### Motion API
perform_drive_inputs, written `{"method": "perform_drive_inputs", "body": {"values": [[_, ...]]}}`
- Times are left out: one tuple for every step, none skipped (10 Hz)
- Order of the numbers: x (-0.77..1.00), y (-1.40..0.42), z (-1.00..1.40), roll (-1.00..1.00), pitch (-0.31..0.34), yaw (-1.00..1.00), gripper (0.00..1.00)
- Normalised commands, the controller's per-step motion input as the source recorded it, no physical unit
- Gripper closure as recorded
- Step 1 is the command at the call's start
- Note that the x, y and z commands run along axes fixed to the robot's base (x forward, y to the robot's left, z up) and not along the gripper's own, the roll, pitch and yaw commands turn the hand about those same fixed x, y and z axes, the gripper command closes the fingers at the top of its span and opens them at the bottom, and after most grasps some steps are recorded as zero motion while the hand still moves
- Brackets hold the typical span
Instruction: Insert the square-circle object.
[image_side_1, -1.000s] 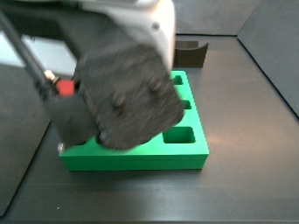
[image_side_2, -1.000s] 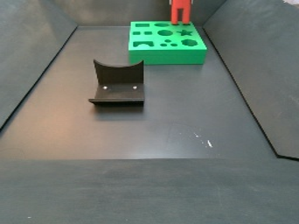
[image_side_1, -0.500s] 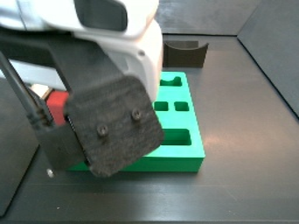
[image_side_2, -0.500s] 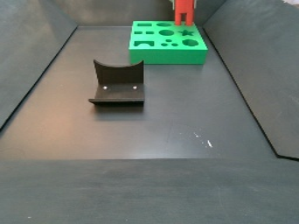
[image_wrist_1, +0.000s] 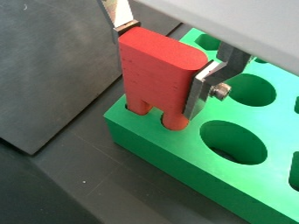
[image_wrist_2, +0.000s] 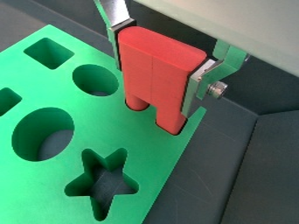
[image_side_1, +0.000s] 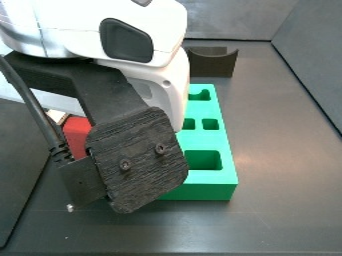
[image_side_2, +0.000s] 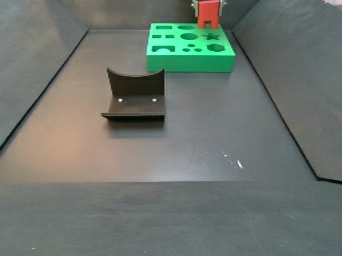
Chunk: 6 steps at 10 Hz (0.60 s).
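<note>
My gripper (image_wrist_1: 162, 61) is shut on a red block (image_wrist_1: 158, 74) with two short legs, one round and one square: the square-circle object. It hangs upright with its legs at a corner of the green board (image_wrist_1: 246, 188) with shaped holes. Both wrist views show it, silver fingers (image_wrist_2: 201, 83) pressed on its two sides (image_wrist_2: 158, 74). I cannot tell whether the legs touch the board (image_wrist_2: 140, 149). In a side view the block (image_side_2: 209, 12) stands at the board's (image_side_2: 187, 62) far right corner. In a side view the hand hides most of the block (image_side_1: 76, 128).
A dark fixture with a curved scoop (image_side_2: 134, 95) stands on the dark floor nearer the middle; it also shows behind the board (image_side_1: 214, 58). Dark walls surround the floor. The arm's hand covers the board's left part (image_side_1: 214, 175).
In a side view the hand has slid down and left, uncovering more of the green board. The red block stays at the board's far corner, still gripped.
</note>
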Motion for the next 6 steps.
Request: {"method": "perform_drive_inputs", "body": {"values": [[-0.31,0.06,-0.44,-0.1,-0.397,0.0,1.0],[-0.36,0.04,-0.35,-0.13,-0.431,0.0,1.0],[-0.13,0.11,-0.31,-0.22,-0.313,0.0,1.0],[-0.13,0.0,-0.21,-0.13,-0.241,0.0,1.0],[0.0,0.0,0.0,-0.01,0.0,0.0,1.0],[0.0,0.0,0.0,0.0,0.0,0.0,1.0]]}}
